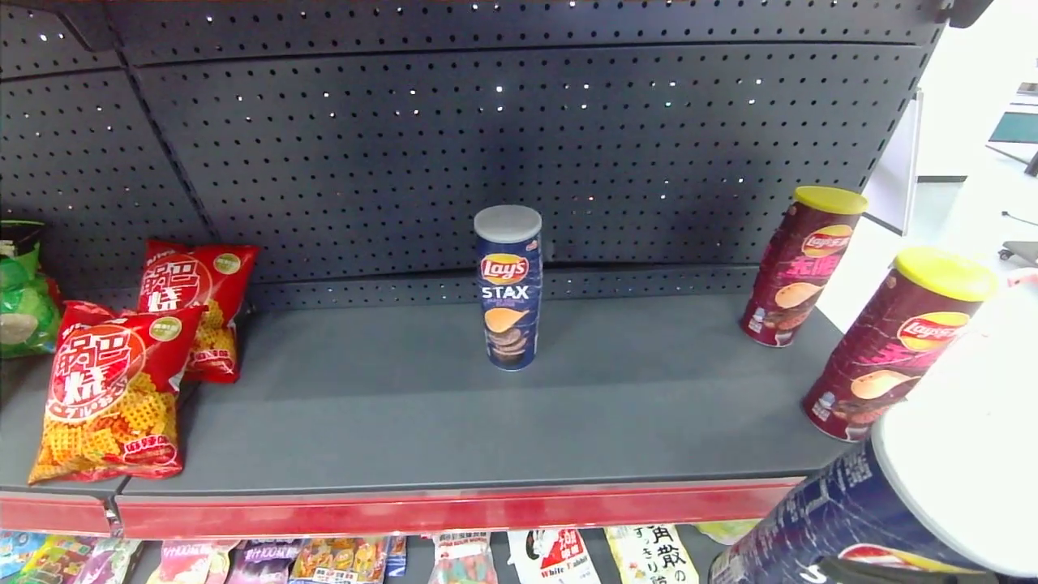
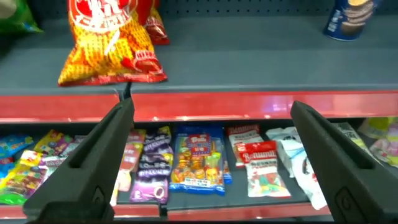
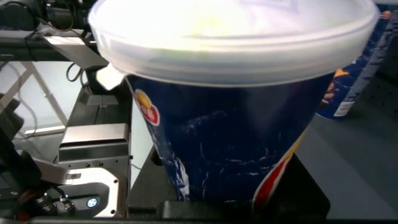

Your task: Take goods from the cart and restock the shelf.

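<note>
A blue chip can point(image 1: 508, 292) with a grey lid stands upright mid-shelf on the grey shelf board point(image 1: 389, 405). A second blue can point(image 1: 843, 511) with a white lid point(image 1: 965, 454) hangs tilted at the lower right, in front of and below the shelf's red front edge point(image 1: 454, 507). My right gripper point(image 3: 230, 206) is shut on this can point(image 3: 236, 143) near its lid, mostly hidden behind it. My left gripper point(image 2: 211, 111) stands open and holds nothing, facing the red edge, with the lower snack shelf point(image 2: 199, 155) behind its fingers point(image 2: 93, 162).
Two maroon cans with yellow lids point(image 1: 799, 268) point(image 1: 896, 349) stand at the shelf's right end. Two red snack bags point(image 1: 109, 397) point(image 1: 199, 300) and a green bag point(image 1: 20, 300) lie at the left. Open board flanks the standing blue can. Another blue can point(image 3: 357, 74) shows beyond the held one.
</note>
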